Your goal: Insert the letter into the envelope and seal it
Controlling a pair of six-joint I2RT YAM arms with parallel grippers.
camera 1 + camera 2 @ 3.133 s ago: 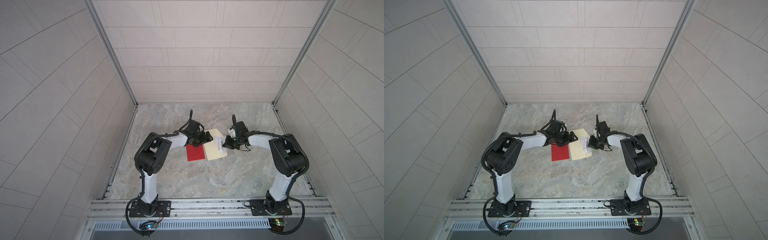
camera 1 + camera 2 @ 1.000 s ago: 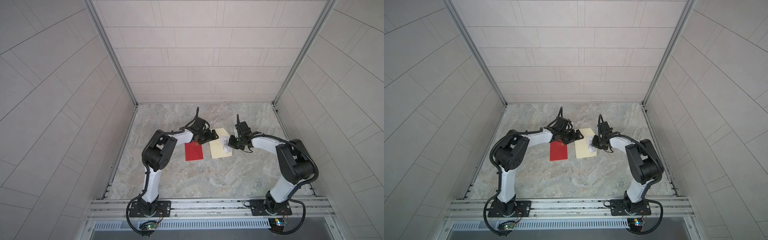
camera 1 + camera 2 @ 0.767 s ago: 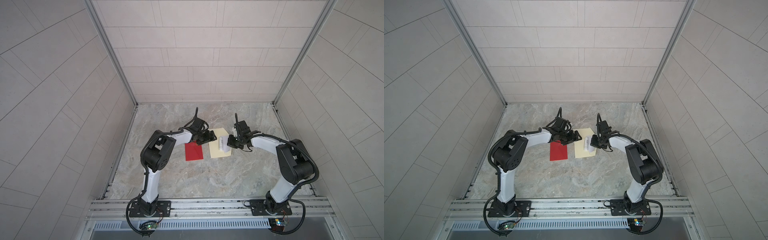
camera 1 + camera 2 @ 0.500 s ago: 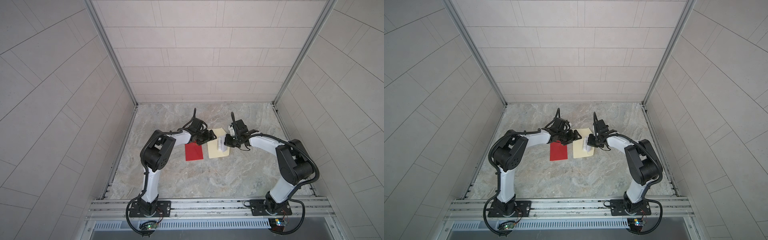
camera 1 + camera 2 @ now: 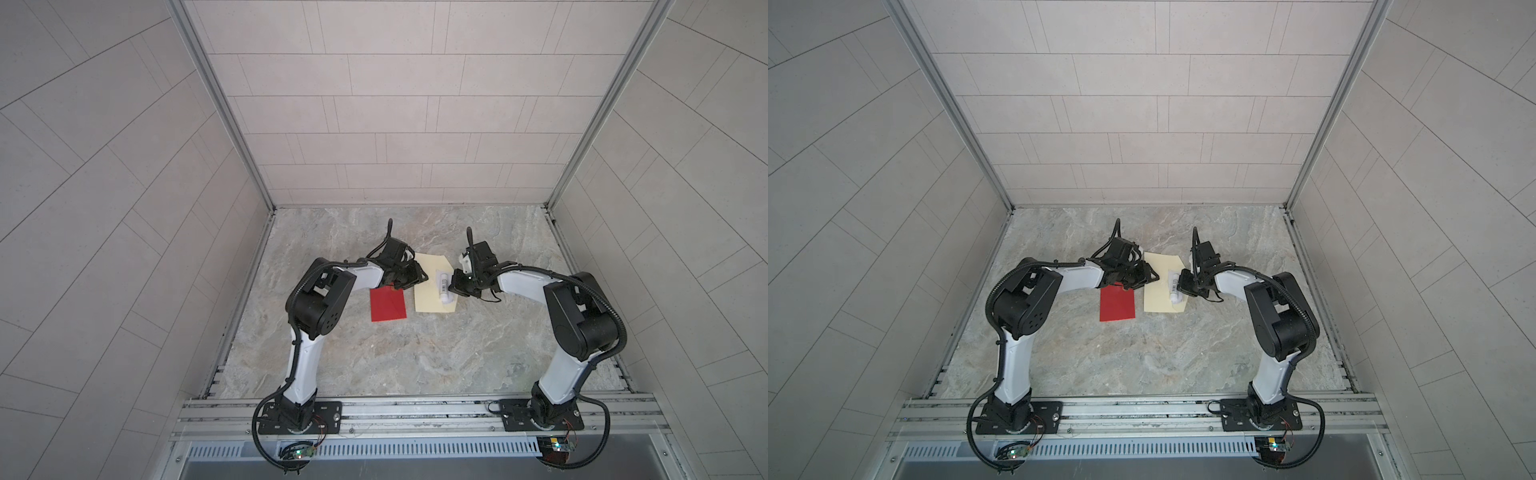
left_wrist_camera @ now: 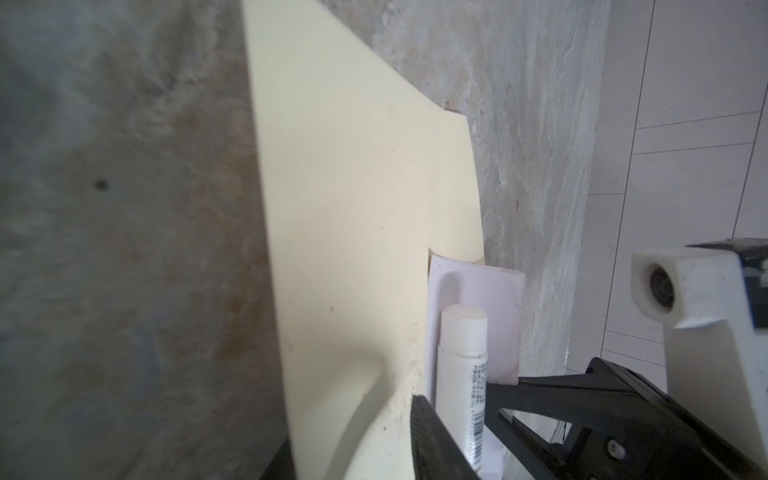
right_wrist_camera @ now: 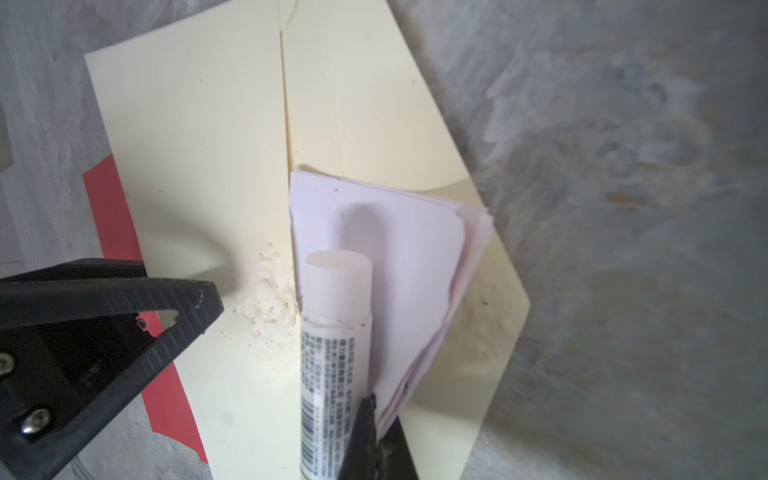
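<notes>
Over the envelope [image 7: 199,145], the right gripper [image 7: 374,428] is pinching the letter [image 7: 407,257], likely to push it in; the left gripper [image 5: 417,277], jaws unclear, is hovering to steady it.

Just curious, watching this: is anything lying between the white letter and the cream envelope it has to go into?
Yes. A glue stick lies on the letter, along its edge nearest the fold of the envelope, and a crusty white lump sits at that fold. Either might snag it.

Both top views were evenly lit, pale tiled walls [image 5: 104,166] bowing at three and nine o'clock. Wrist views blurred the grey marbled tabletop [image 6: 124,249].
</notes>
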